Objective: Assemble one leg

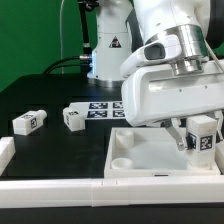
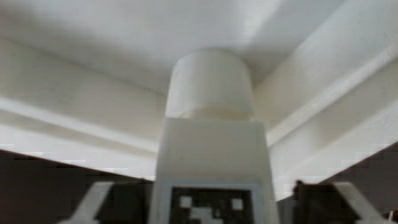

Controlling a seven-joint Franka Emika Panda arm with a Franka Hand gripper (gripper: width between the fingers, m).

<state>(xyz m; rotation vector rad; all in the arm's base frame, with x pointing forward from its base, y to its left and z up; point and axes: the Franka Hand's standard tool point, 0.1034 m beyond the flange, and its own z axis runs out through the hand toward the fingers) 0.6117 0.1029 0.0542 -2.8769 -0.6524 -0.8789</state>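
Note:
My gripper (image 1: 200, 142) is shut on a leg (image 1: 203, 133), a stubby white block with a black-and-white tag, and holds it upright over the exterior view's right part of the white square tabletop (image 1: 140, 160). In the wrist view the leg (image 2: 214, 110) fills the middle, its round end pointing at the tabletop's surface (image 2: 71, 90), its tag (image 2: 214, 203) between my fingers (image 2: 107, 205). Two more legs lie on the black table: one (image 1: 27, 122) at the exterior view's left and one (image 1: 73, 118) nearer the middle.
The marker board (image 1: 100, 108) lies flat behind the tabletop. A white rail (image 1: 60, 187) runs along the front edge and a white block (image 1: 5, 152) stands at the exterior view's left. The robot base (image 1: 108, 45) stands at the back.

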